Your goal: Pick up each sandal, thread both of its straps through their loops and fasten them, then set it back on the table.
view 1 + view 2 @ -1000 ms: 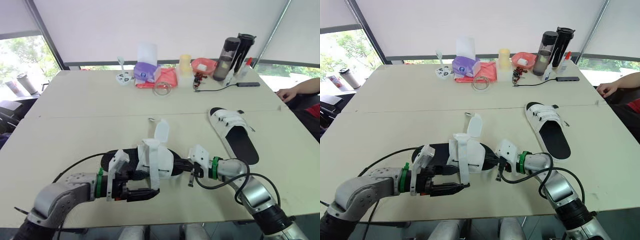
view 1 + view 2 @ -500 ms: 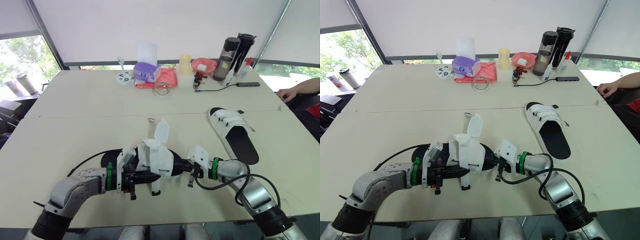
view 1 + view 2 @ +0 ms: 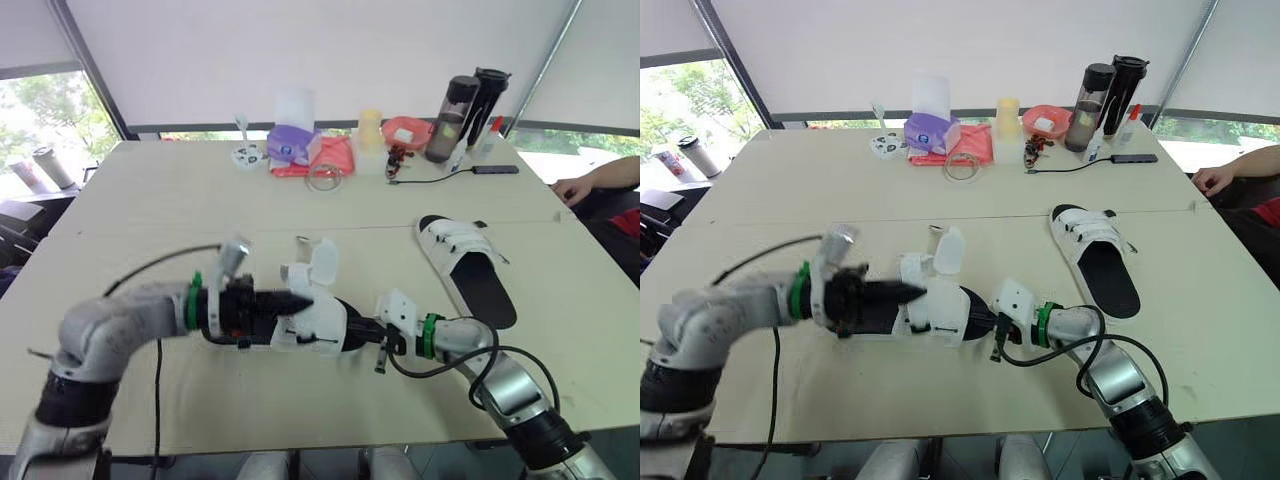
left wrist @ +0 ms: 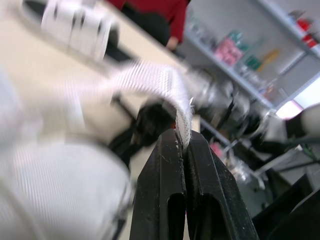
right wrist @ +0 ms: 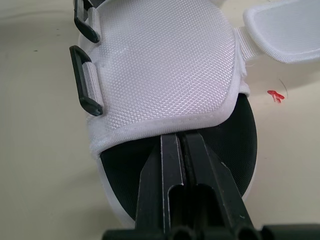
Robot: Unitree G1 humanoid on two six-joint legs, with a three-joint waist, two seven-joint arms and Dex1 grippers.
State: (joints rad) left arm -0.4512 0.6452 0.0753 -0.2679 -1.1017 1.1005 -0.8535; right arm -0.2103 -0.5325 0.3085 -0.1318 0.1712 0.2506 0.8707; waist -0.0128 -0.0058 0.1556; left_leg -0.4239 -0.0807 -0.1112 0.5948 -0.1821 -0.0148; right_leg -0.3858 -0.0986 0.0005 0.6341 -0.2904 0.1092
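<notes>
Near sandal (image 3: 315,322): flat on the table (image 3: 150,200), between both grippers.
Left gripper (image 4: 183,136): clamped on the white strap (image 4: 150,80).
Right gripper (image 5: 179,136): fingers pressed together at the upper's front edge.
Second sandal (image 3: 465,268): well apart, to the right.

Silver-grey arms (image 3: 100,335) carry green wrist rings (image 3: 429,335), white camera mounts (image 3: 398,308), looping black cables (image 3: 157,400) and matte black fingers (image 5: 170,195).

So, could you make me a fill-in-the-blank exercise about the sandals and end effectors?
The left end effector pinches a white ___ of the sandal.
The right end effector is shut on that sandal, whose insole is ___.
On the table, the other sandal lies to the robot's ___.
Missing: strap, black, right.
</notes>
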